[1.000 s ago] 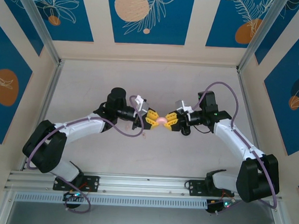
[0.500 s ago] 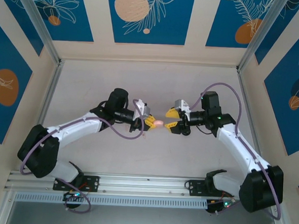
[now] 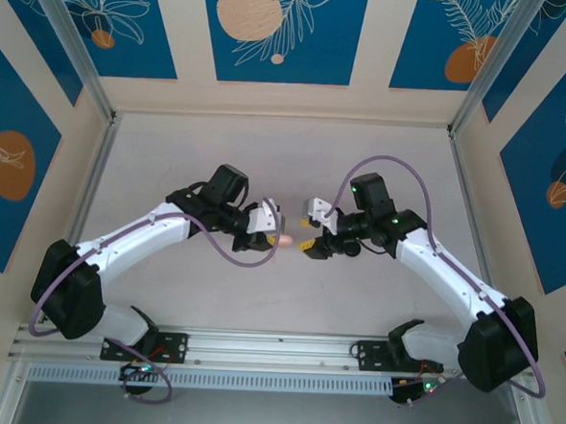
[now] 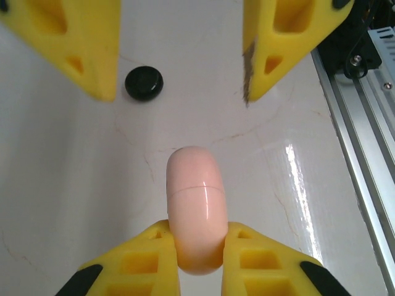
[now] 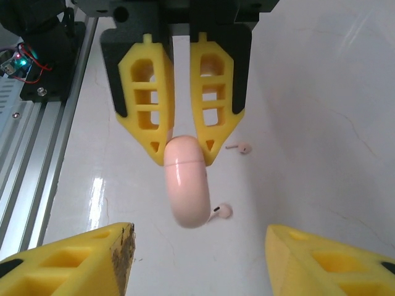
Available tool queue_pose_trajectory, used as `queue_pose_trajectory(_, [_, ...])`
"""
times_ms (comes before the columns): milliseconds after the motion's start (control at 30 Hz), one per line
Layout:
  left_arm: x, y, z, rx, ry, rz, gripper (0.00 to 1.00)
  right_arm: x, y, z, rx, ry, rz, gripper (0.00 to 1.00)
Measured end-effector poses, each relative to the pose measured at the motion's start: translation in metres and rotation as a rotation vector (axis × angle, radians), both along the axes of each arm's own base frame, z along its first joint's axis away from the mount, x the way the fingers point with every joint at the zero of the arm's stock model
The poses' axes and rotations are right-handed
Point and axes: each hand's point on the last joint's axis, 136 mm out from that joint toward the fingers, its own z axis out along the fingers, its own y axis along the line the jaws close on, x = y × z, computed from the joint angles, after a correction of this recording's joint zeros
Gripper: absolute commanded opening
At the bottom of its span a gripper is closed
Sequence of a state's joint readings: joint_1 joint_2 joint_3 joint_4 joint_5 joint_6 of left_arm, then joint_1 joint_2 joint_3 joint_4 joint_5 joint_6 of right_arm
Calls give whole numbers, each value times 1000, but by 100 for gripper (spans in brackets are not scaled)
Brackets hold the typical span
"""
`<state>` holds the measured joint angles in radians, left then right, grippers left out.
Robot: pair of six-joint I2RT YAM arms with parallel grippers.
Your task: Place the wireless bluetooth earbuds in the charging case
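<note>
A pale pink charging case [image 4: 194,203], its lid closed, is held above the white table, and my left gripper [image 4: 196,246] is shut on its upper end. In the top view the case [image 3: 284,240] sits at the tip of the left gripper [image 3: 274,234]. My right gripper [image 3: 310,231] faces it from the right, open and apart from it. In the right wrist view the case [image 5: 187,185] hangs from the left gripper [image 5: 185,154], while the right gripper [image 5: 200,246] spreads wide below. Two pink earbuds lie on the table, one [image 5: 222,211] just beside the case and one [image 5: 245,148] further off.
A black round case [image 4: 144,82] lies on the table beyond the right gripper's yellow fingers [image 4: 80,49]. An aluminium rail [image 4: 364,142] runs along the near table edge. Patterned walls [image 3: 274,38] close in the table on three sides.
The right gripper has opened and let go of the pink case. The left gripper keeps the case and has shifted slightly left and nearer.
</note>
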<state>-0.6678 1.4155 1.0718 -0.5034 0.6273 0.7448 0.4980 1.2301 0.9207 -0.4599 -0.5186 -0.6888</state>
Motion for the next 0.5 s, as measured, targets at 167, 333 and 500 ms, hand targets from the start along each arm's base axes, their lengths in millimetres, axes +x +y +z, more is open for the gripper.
queue_pose_trajectory(167, [-3,2,-3,23,-1,-10,16,1,16,-11,-19,38,50,56])
queue_pose_trajectory(333, [-4,3,-4,34,3,-8,16,-3,22,-16,-7,70,89,52])
queue_pose_trajectory(500, [-3,2,-2,29,-2,-7,16,-5,27,-14,13,83,123,49])
